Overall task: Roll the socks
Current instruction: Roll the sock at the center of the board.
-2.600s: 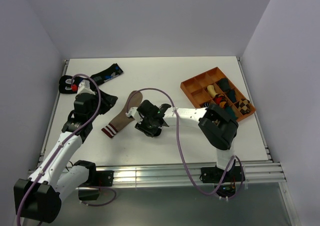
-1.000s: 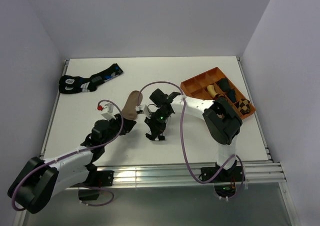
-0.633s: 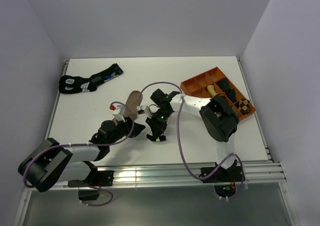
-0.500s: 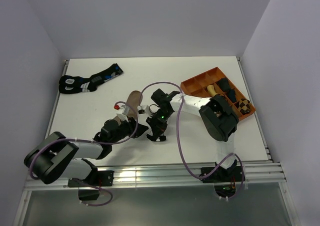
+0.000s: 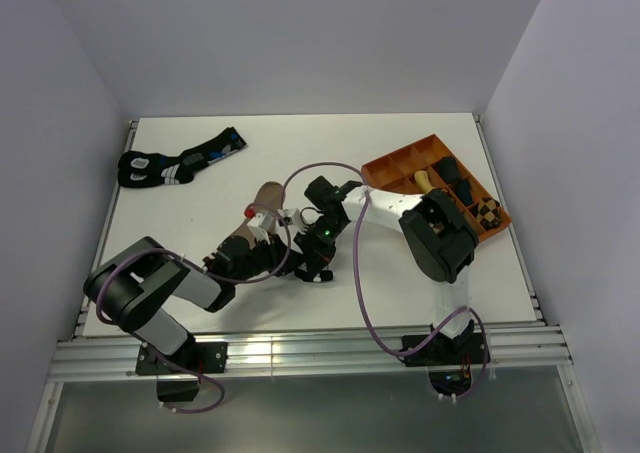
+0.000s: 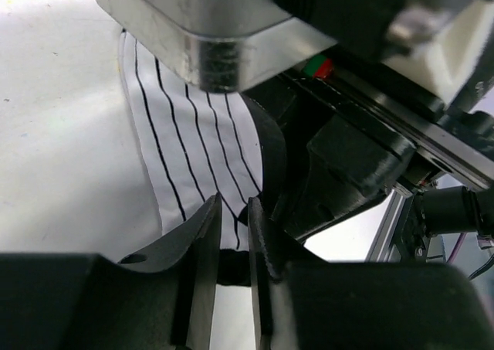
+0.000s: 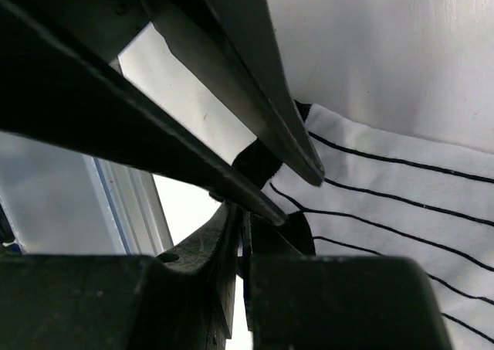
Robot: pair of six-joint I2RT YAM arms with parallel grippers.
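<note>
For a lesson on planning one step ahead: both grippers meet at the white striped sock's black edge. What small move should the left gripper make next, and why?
Probably close the left gripper fully on the black cuff. Its jaws straddle that edge of the white striped sock with a gap showing, while the right gripper is shut on it, so both could start the roll.

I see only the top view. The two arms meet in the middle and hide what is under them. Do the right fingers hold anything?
Observer: Yes. The right wrist view shows the right fingers shut on the black cuff of the striped sock.
Operator: And the other arm?
Observer: The left fingers stand on both sides of that cuff with a narrow gap; whether they pinch it, I cannot tell.
Operator: Is the sock rolled?
Observer: The part that the left wrist view shows is unrolled.
</note>
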